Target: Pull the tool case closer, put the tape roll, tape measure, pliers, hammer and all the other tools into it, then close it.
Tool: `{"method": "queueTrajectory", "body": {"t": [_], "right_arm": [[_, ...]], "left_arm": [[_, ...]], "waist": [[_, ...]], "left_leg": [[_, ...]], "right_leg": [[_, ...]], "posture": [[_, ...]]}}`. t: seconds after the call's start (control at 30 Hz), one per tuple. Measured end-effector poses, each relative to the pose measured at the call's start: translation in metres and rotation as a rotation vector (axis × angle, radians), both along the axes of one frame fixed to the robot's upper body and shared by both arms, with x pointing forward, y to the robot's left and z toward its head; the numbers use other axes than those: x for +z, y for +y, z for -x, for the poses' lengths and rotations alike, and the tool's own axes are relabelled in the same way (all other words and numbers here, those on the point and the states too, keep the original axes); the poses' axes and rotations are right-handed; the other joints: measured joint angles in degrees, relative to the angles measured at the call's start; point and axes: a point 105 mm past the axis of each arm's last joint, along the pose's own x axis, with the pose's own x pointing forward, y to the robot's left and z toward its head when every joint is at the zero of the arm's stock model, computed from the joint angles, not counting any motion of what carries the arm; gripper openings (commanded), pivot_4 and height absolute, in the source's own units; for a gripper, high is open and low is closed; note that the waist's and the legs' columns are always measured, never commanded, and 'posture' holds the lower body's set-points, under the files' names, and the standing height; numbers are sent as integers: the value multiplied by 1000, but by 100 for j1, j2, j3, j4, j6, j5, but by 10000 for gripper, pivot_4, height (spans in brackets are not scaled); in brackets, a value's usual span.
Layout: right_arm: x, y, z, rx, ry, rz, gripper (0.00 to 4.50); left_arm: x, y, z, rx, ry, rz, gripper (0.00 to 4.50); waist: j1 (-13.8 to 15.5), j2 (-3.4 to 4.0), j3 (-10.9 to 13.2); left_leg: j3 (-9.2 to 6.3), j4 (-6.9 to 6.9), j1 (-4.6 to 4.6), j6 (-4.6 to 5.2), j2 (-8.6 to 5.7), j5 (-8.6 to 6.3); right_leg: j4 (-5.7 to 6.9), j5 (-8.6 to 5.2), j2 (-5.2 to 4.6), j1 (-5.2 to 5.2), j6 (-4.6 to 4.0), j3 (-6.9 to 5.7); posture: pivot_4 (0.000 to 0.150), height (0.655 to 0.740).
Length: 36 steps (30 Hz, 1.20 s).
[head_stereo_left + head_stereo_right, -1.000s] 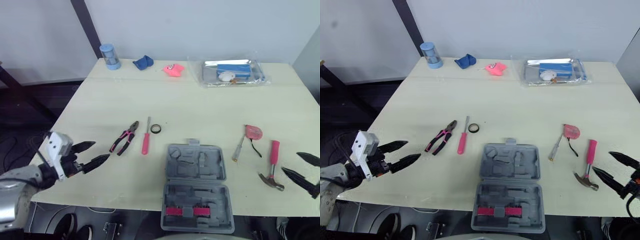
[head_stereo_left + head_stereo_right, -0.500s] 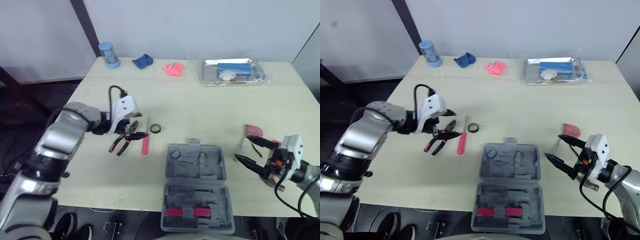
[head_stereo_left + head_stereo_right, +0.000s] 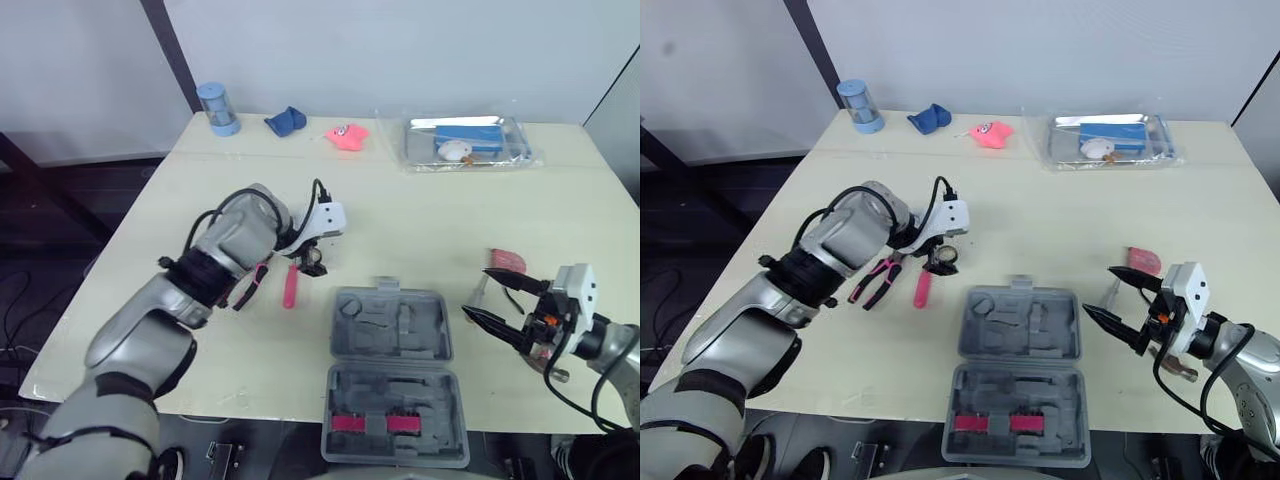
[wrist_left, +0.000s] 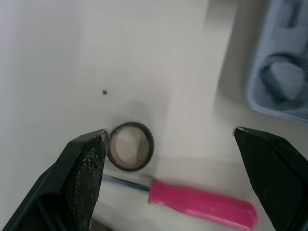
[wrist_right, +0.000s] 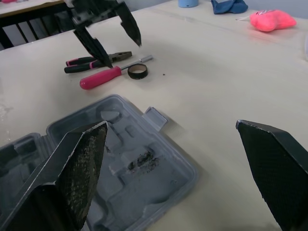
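Nearest, at the near edge of the table (image 3: 400,215), the grey tool case (image 3: 392,372) lies open and flat. Bringing it close looks done. Its moulded recesses hold none of the loose tools (a pink strip sits in the near half, too small to name), so the packing has not begun.

To the right of the case the right pincer (image 3: 1100,291) hangs high with its fingers wide apart, holding nothing. A small pale-handled screwdriver (image 3: 474,297) lies on the table by those fingers. The hammer (image 3: 1171,364) is mostly hidden behind that arm. The red tape measure (image 3: 507,262) lies just beyond them.

To the left of the case and a little farther off lie the pliers (image 3: 245,285) with pink and black handles. Beside them is a pink-handled screwdriver (image 3: 290,287), with the black tape roll (image 4: 130,146) just past its shaft. The left pincer (image 4: 170,130) hovers over the roll with its fingers spread and empty. The roll sits off-centre, below the fingers, and they do not touch it.

I judge the tape roll pickup to be the step in hand. Every tool is left to go in, and then the lid must be closed.

Along the far edge stand a blue canister (image 3: 218,110), a blue cloth (image 3: 286,123), a pink object (image 3: 347,137) and a clear tray (image 3: 515,152), none of them tools
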Motion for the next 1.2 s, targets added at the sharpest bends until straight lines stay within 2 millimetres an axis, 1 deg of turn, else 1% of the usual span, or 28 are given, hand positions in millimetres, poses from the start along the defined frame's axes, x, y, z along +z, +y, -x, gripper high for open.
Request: {"method": "queueTrajectory", "body": {"t": [0.1,0.17,0.27,0.4,0.53,0.7,0.77,1.0,1.2], "right_arm": [[1,-1,0,-1,-3,3,45000],[2,-3,0,-8,-8,7,45000],[4,-6,-1,-17,-14,11,45000],[4,-7,0,-21,-14,12,45000],[3,-8,3,-14,-8,27,45000],[8,-7,8,47,-46,47,45000],[15,-6,8,72,-78,42,45000],[28,-3,9,146,-149,28,45000],[29,-3,12,186,-137,3,45000]], "left_arm": [[-3,1,-2,24,0,-35,44170],[-11,4,-5,51,4,-73,44170],[-13,5,-6,56,0,-97,44170],[-29,6,-8,61,26,-152,44170],[-37,6,-11,59,37,-177,44170],[-39,12,-13,56,41,-211,44170],[-40,12,-13,48,42,-222,44170],[-40,14,-12,33,49,-247,44170],[-40,16,-12,33,51,-268,44170]], "waist": [[-3,0,0],[5,0,0],[9,-1,1],[12,-2,1],[14,-2,1],[2,-3,2],[7,-3,2],[9,-4,2],[12,-4,2]], "left_leg": [[0,0,1,-1,0,1],[-3,1,0,-1,0,1],[-4,3,-2,-1,1,1],[-4,5,-4,-2,-1,1],[-5,5,-6,-2,-1,1],[-4,5,-4,-1,-1,1],[-5,6,-4,-2,-1,1],[-4,7,-6,-4,-1,2],[-7,7,-6,-4,-1,2]], "right_leg": [[0,0,0,0,0,0],[2,0,-1,0,0,-2],[2,0,-5,1,0,-4],[2,0,-5,0,0,-5],[1,0,-7,0,0,-7],[2,0,-5,0,0,-7],[3,0,-6,0,0,-8],[2,0,-8,0,0,-9],[3,0,-11,0,0,-11]], "posture": [[1500,7400],[1500,7400],[1500,7400],[1500,7400],[1500,7400],[1500,7400],[1500,7400],[1500,7400],[1500,7400]]}}
